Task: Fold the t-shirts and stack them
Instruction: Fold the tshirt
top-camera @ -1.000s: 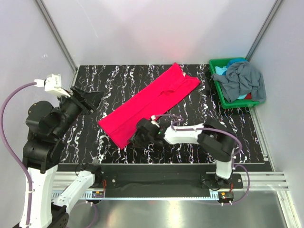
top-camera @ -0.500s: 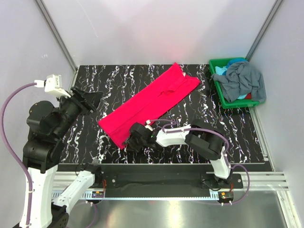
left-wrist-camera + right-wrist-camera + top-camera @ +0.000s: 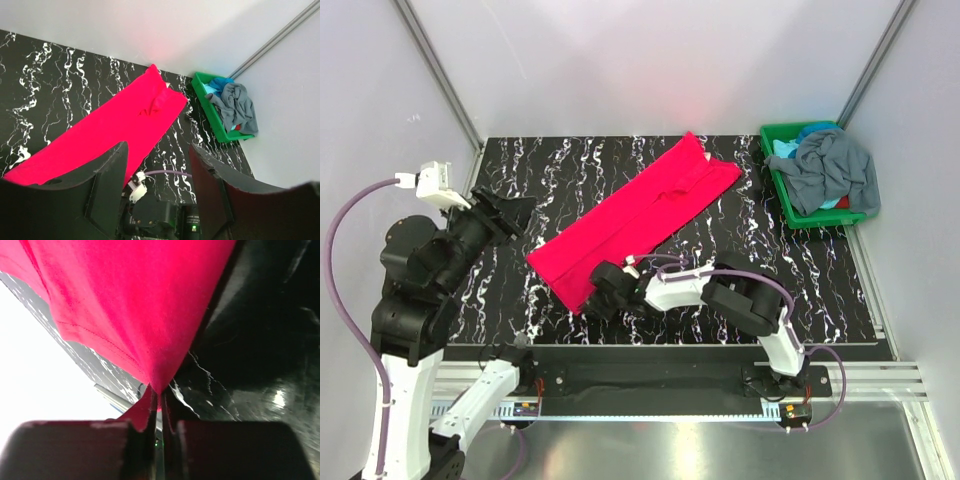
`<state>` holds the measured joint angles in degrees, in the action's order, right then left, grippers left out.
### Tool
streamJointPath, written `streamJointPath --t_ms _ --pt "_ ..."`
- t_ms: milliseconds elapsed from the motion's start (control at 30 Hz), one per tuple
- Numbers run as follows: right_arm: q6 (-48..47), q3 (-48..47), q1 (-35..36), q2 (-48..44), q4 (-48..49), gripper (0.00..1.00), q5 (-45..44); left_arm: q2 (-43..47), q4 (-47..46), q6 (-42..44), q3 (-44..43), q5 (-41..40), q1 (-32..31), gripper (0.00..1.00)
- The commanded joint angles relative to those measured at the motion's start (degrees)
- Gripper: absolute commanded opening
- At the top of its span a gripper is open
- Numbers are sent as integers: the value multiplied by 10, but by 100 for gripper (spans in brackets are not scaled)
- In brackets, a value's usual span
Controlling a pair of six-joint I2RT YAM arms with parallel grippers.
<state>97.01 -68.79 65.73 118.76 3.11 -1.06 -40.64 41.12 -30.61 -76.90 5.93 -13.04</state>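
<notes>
A magenta t-shirt [image 3: 640, 215], folded into a long strip, lies diagonally across the black marbled table [image 3: 570, 165]. My right gripper [image 3: 592, 298] is low at the strip's near-left corner and shut on it; in the right wrist view the cloth [image 3: 140, 305] is pinched between the closed fingers [image 3: 161, 397]. My left gripper [image 3: 510, 208] hangs raised over the table's left side, open and holding nothing, looking down on the shirt [image 3: 110, 120] past its fingers [image 3: 157, 147]. A slate grey-blue t-shirt [image 3: 835, 165] and a light teal one [image 3: 785, 148] lie crumpled in the bin.
The green plastic bin [image 3: 782, 205] stands at the back right corner, against the right wall. White walls with metal rails close the table at the back and sides. The right arm's purple cable [image 3: 775, 285] loops above the near edge.
My right gripper slid left along the shirt's near edge to its near-left corner and shut on the cloth. The left arm barely moved.
</notes>
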Motion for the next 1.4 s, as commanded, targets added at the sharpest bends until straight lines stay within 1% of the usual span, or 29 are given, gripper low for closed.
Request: streamJointPath --t_ms 0,133,200,233,300,333,367,400,433,467,533,567,633,667,700,767,800,833,867,900,933,967,1033,1167,1267,1367 --pt "-9 32 6 -37 -14 1 -32 0 -17 6 9 6 2 57" --pt "-78 75 4 -92 -34 0 -42 -31 -24 9 18 53 3 57" --pt "-121 96 3 -125 -99 0 -43 -54 -26 10 29 80 3 57" --pt "-140 109 4 -137 -117 0 -41 -62 -29 11 48 90 3 57" --pt "-165 146 2 -178 -190 0 -54 -77 -39 16 68 128 3 57" --pt "-173 180 3 -195 -208 0 -57 -91 -42 20 89 139 3 57" --pt "-175 196 2 -213 -230 0 -59 -95 -43 23 99 142 3 57" --pt "-174 212 2 -248 -277 0 -60 -95 -46 24 114 137 3 58" --pt "-170 245 3 -266 -298 0 -59 -93 -48 27 127 134 3 58" --pt "-164 263 2 -306 -311 0 -52 -89 -60 29 159 136 3 58" --pt "-157 302 2 -349 -340 0 -46 -87 -69 28 188 144 1 61" --pt "-147 333 2 -400 -374 0 -50 -88 -88 20 226 170 2 62" --pt "-142 369 2 -454 -402 0 -60 -94 -114 9 273 204 0 63" --pt "-145 375 2 -509 -412 0 -67 -108 -144 3 299 230 -2 63" --pt "-146 377 2 -533 -446 0 -73 -122 -152 -1 341 238 -9 63" --pt "-152 368 1 -588 -495 0 -101 -143 -155 5 366 236 -17 62" --pt "-150 361 1 -601 -554 0 -110 -153 -155 5 389 232 -24 62" --pt "-148 354 1 -614 -579 0 -117 -153 -155 0 399 231 -27 61" --pt "-161 355 1 -625 -577 0 -108 -149 -162 -6 411 225 -30 56" --pt "-155 358 1 -644 -580 0 -104 -135 -162 -24 433 222 -37 54" --pt "-150 366 0 -652 -580 0 -95 -125 -172 -33 448 219 -46 54" --pt "-147 370 1 -667 -579 0 -91 -114 -175 -51 460 203 -72 53" --pt "-145 375 1 -680 -578 0 -88 -89 -174 -69 482 182 -101 53" --pt "-140 377 0 -713 -574 0 -100 -80 -183 -117 507 198 -135 52" --pt "-143 379 1 -715 -568 0 -113 -80 -202 -138 536 206 -160 51" --pt "-147 380 0 -706 -552 0 -112 -71 -236 -166 569 208 -186 47"
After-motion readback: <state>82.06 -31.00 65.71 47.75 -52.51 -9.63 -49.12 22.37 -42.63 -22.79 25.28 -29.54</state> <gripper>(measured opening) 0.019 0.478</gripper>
